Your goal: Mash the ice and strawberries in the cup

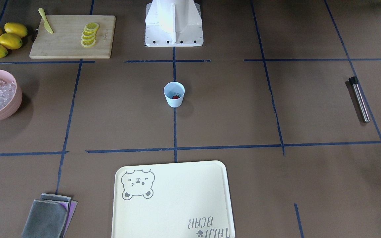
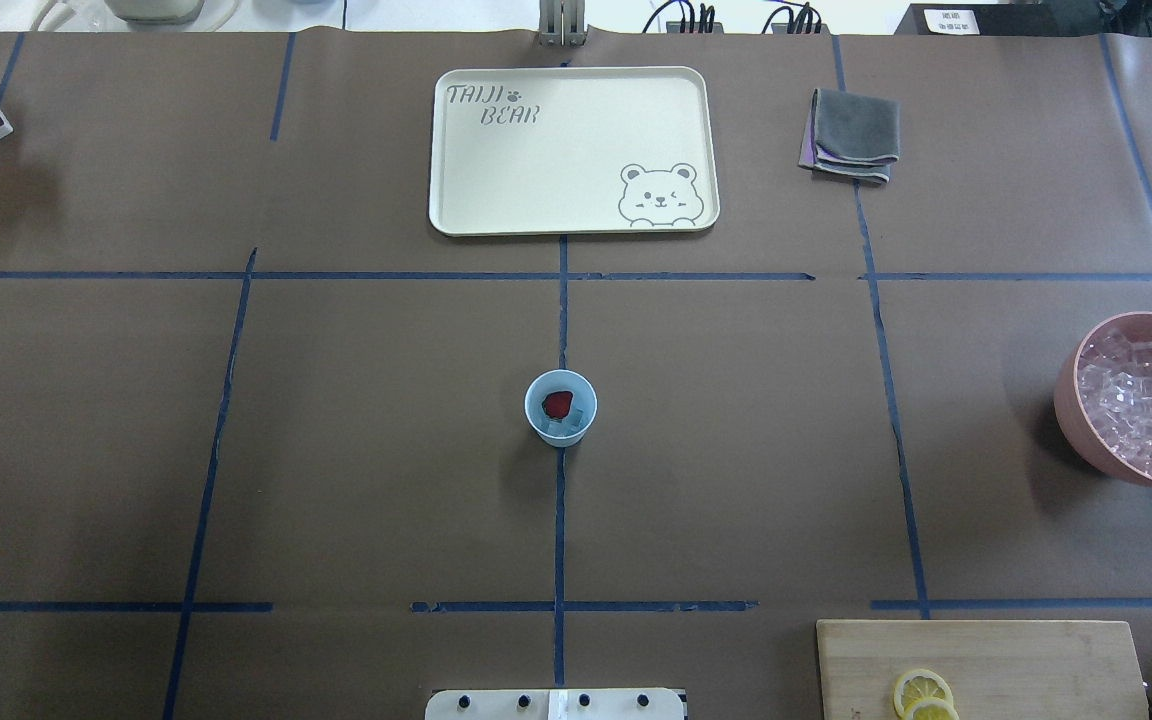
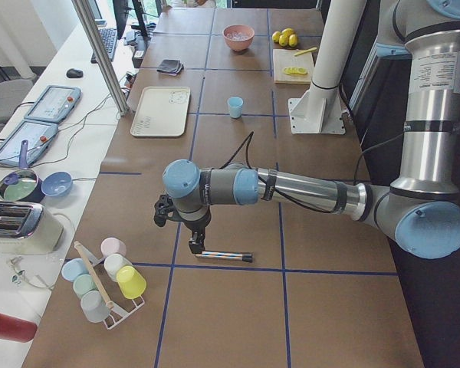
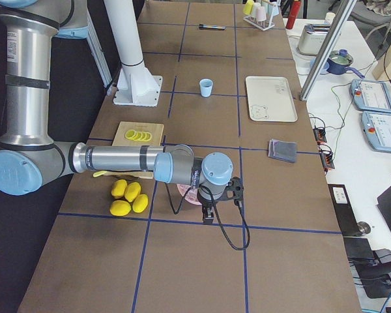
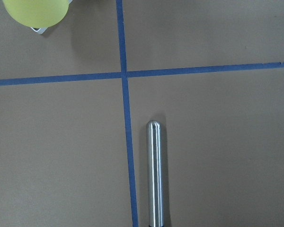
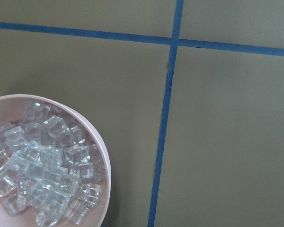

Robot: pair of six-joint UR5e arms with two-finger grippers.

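Brightly and evenly lit from above, with daylight at 11 o'clock in the left side view. Softly shadowed toward 8 o'clock of cup [image 2: 534,405] and 9 o'clock of bowl [image 2: 1068,415] overhead. Blown out white on base [image 1: 174,23]. Streaked with glare along muddler [image 5: 154,175]. Tinted greenish in right wrist view. Sharp throughout.

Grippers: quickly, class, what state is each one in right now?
Left gripper: cannot be told; seen only from the side, near the steel muddler.
Right gripper: cannot be told; seen only from the side, by the pink bowl.
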